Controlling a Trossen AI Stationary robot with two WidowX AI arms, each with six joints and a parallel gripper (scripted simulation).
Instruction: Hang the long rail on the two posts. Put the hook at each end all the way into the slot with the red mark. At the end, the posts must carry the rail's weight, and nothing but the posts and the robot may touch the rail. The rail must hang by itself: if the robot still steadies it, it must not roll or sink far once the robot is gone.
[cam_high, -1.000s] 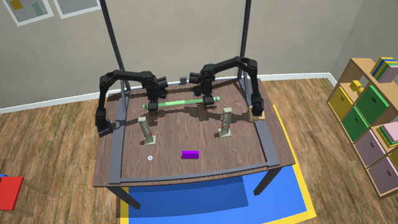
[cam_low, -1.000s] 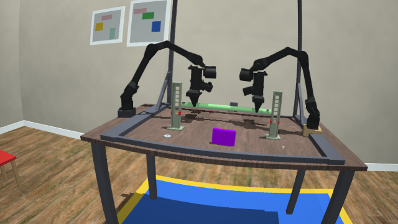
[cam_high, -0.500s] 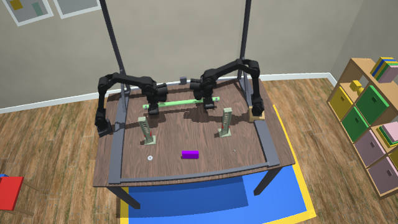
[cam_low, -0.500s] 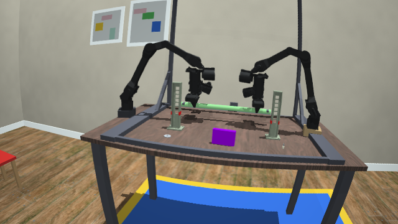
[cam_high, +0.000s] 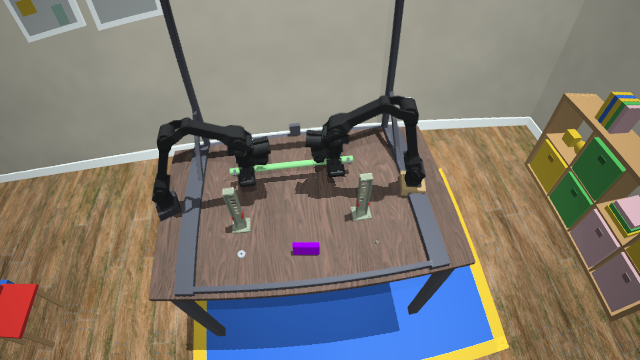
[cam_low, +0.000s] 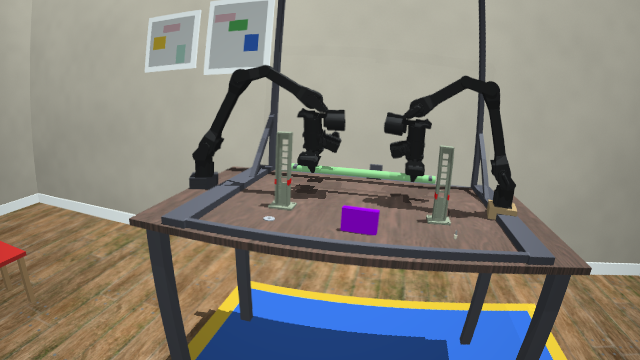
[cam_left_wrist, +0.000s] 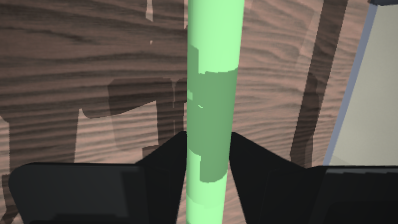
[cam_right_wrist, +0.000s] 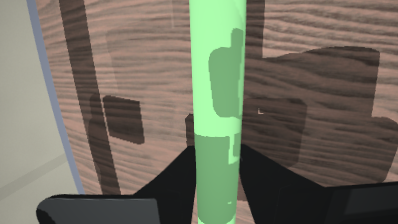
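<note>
Two jointed matte-black arms (cam_high: 210, 129) (cam_low: 462, 86); cylindrical black housings (cam_low: 335, 120) (cam_low: 395, 123) near wrists; dark, tapered, angular fingertips.

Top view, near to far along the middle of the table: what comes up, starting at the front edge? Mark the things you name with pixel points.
Front frame bar (cam_high: 310, 280), purple block (cam_high: 306, 248) (cam_low: 360, 220), green rail (cam_high: 295, 164) (cam_low: 360, 173) (cam_left_wrist: 212, 100) (cam_right_wrist: 218, 90), small grey box (cam_high: 294, 129) (cam_low: 376, 167).
</note>
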